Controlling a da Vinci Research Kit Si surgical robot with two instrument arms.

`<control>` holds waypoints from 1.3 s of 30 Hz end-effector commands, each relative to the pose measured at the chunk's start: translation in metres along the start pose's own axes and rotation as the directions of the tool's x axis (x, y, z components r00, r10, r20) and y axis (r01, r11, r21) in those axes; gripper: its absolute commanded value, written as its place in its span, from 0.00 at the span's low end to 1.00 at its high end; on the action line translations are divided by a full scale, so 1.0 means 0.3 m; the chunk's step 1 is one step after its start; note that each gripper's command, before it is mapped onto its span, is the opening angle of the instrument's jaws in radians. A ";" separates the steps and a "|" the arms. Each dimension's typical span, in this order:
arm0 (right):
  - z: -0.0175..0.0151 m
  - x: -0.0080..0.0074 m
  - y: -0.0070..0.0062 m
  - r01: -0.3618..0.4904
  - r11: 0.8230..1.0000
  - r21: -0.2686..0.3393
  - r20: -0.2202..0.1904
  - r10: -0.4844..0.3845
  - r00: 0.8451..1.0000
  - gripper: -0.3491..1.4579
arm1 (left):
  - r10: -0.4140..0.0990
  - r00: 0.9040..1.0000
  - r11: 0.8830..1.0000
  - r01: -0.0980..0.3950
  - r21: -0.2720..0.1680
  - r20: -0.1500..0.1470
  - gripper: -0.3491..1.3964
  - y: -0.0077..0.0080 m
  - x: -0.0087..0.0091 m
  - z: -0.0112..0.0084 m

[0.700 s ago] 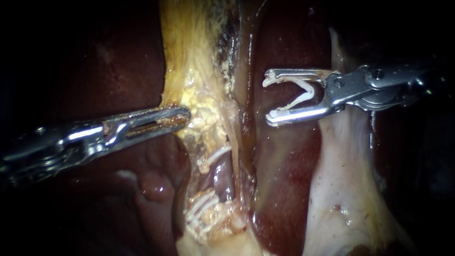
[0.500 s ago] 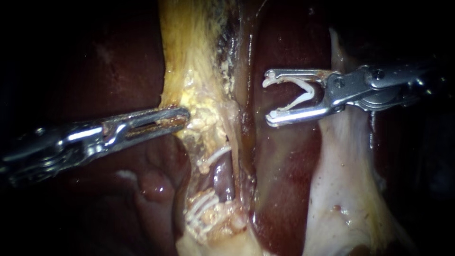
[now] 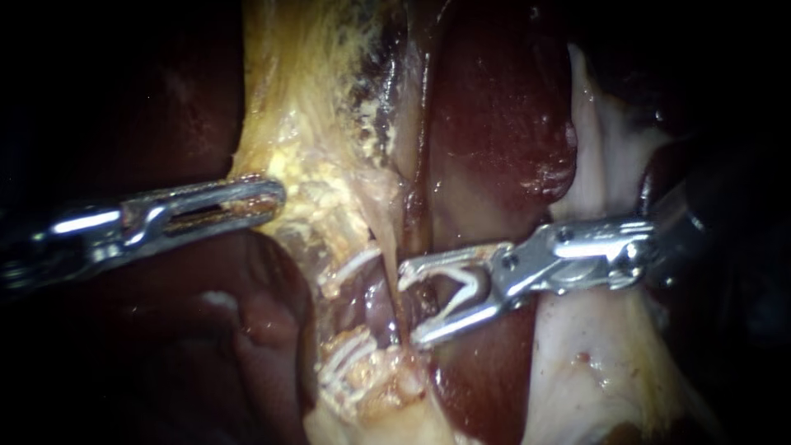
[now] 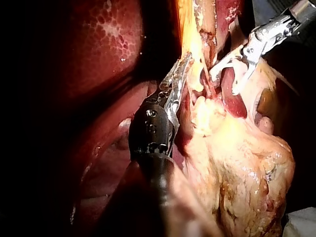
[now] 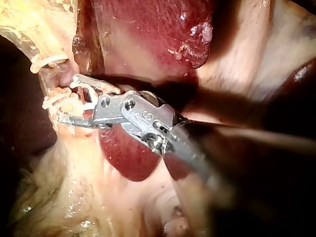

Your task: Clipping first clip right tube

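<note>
My R instrument (image 3: 408,305), jaws wide but gripping an open clip (image 3: 464,284), points at the right tube (image 3: 392,284), which runs crosswise just off the tips, poss. between them, hard to see.

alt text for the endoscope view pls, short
The right instrument, carrying a white clip spread wide, reaches a thin pale tube beside dark red liver. The left instrument is shut on yellowish tissue, holding it to the left.
</note>
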 end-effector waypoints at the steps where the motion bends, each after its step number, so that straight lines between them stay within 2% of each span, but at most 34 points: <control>1: 0.000 -0.0004 0.0003 -0.004 1.000 0.010 0.003 0.004 1.000 0.47 | 0.000 1.000 1.000 0.000 0.001 0.005 0.00 -0.0003 -0.0001 -0.0004; 6: 0.001 -0.0030 0.0022 -0.012 1.000 0.012 0.006 0.012 1.000 0.47 | 0.003 1.000 1.000 -0.003 0.001 0.008 0.00 -0.0026 -0.0005 -0.0019; 21: 0.001 -0.0048 0.0050 -0.016 1.000 0.009 0.006 0.016 1.000 0.47 | 0.012 0.999 1.000 -0.012 0.010 0.031 0.00 -0.0086 -0.0055 -0.0091; 30: 0.008 -0.0067 0.0058 -0.015 1.000 0.006 0.010 0.015 1.000 0.47 | 0.012 0.999 1.000 -0.012 0.009 0.032 0.00 -0.0087 -0.0055 -0.0091; 35: 0.007 -0.0075 0.0064 -0.021 1.000 0.006 0.010 0.021 1.000 0.47 | 0.012 0.999 1.000 -0.012 0.009 0.032 0.00 -0.0088 -0.0055 -0.0092; 39: 0.009 -0.0064 0.0051 -0.027 0.999 0.044 0.022 0.026 0.999 0.47 | 0.012 0.999 1.000 -0.012 0.009 0.032 0.00 -0.0088 -0.0055 -0.0091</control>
